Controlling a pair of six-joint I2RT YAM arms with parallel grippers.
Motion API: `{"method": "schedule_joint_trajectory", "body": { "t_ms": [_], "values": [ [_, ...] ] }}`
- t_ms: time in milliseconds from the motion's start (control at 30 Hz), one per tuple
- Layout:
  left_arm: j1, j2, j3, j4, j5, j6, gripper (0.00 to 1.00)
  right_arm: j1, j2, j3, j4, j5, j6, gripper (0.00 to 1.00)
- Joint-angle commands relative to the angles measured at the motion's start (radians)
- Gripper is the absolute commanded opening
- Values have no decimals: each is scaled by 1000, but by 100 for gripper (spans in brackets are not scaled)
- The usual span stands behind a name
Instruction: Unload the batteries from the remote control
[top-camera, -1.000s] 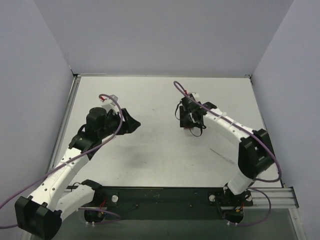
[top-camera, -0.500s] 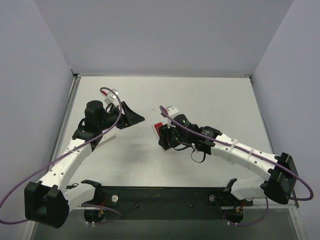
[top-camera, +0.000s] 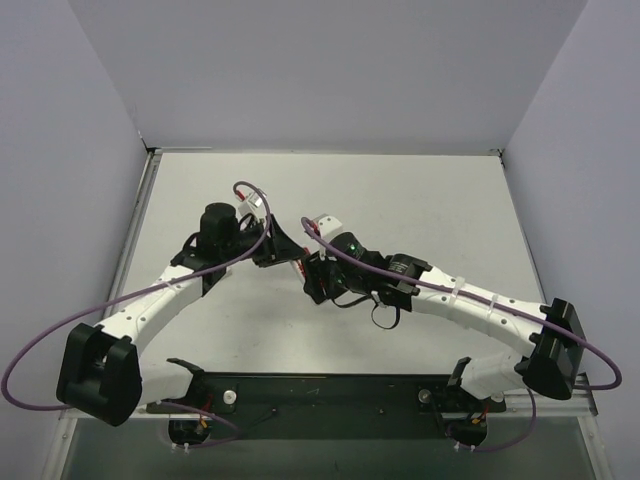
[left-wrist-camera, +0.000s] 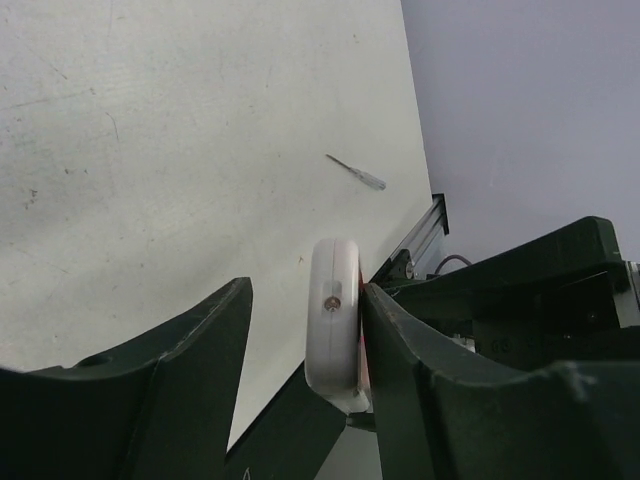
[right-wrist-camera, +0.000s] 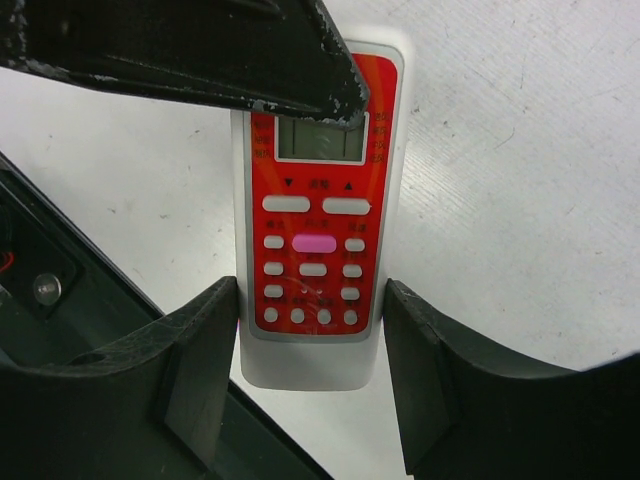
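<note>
The remote control (right-wrist-camera: 312, 260) is white with a red button face and a small display. My right gripper (right-wrist-camera: 310, 296) is shut on its lower end, one finger on each long side, holding it above the table. My left gripper (left-wrist-camera: 305, 290) is open around the remote's top end (left-wrist-camera: 333, 318): one finger touches the red face, the other stands apart from the white back. In the top view the two grippers meet at mid-table, left (top-camera: 283, 243) and right (top-camera: 312, 278), with a sliver of the remote (top-camera: 302, 263) between them. No batteries are in view.
A thin dark stick-like tool (left-wrist-camera: 355, 172) lies on the white table (top-camera: 400, 200) toward the right side. Grey walls close the table at the back and both sides. The black base rail (top-camera: 320, 390) runs along the near edge.
My right arm swung left and nearer with the remote. My left arm moved right to meet it, and its fingers now straddle the remote's top end.
</note>
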Motion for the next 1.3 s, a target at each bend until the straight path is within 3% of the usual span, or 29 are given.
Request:
{"method": "schedule_joint_trajectory", "body": {
  "t_ms": [0, 33, 133, 167, 300, 633, 733, 867, 1033, 1167, 1233, 1267],
  "values": [
    [-9, 25, 7, 33, 24, -20, 53, 19, 28, 46, -9, 84, 1, 26],
    [-9, 34, 7, 39, 29, -26, 35, 21, 38, 55, -21, 98, 0, 27],
    [-9, 50, 6, 31, 32, -57, 7, 48, 64, 83, -81, 204, -11, 38],
    [-8, 54, 6, 27, 30, -72, 0, 60, 71, 100, -94, 236, -16, 51],
    [-6, 68, -2, 17, 15, -110, 0, 175, 102, 112, -121, 496, -65, 65],
    [3, 56, 2, -35, -3, -185, 0, 367, 289, 164, -143, 957, -210, 60],
    [5, 44, 1, -48, 0, -190, 0, 386, 340, 187, -166, 1031, -206, 51],
    [8, 28, -5, -65, -2, -193, 0, 401, 361, 189, -172, 1112, -187, 31],
    [9, 11, -10, -70, 12, -204, 0, 399, 378, 195, -213, 1181, -152, 19],
    [9, -4, -5, -87, 12, -201, 2, 399, 400, 218, -259, 1229, -115, 0],
    [11, -15, -4, -90, 12, -199, 17, 398, 407, 218, -259, 1223, -109, 0],
    [11, -16, -4, -87, 14, -199, 34, 395, 407, 218, -261, 1215, -96, 0]
  ]
}}
